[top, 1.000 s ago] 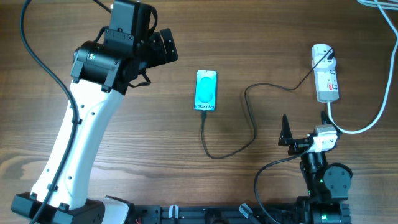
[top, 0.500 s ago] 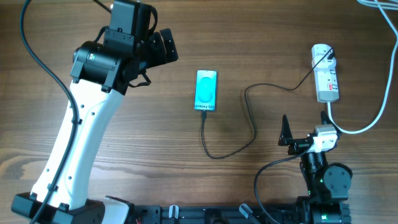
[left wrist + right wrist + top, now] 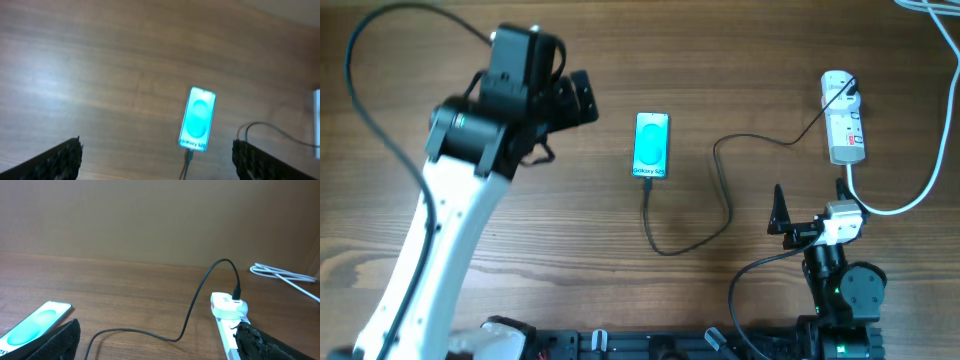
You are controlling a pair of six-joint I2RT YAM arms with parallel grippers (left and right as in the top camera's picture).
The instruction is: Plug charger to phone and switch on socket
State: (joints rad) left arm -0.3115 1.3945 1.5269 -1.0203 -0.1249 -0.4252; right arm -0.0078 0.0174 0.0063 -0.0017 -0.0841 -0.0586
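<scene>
Swung away from the slim turquoise-screened phone: my left gripper, open and empty.
Thin black charger cable meets its lower edge; right gripper gapes too.

Left arm stretched long from near-left base, white link angled up and away, black wrist bent toward centre. Left gripper raised high, tilted downward, jaws spread wide, nothing between them; its fingers sit at the lower corners of the wrist view. Right arm folded compact over near-right base. Right gripper well above the table, near level, pointing away from base, jaws wide apart, empty.
</scene>
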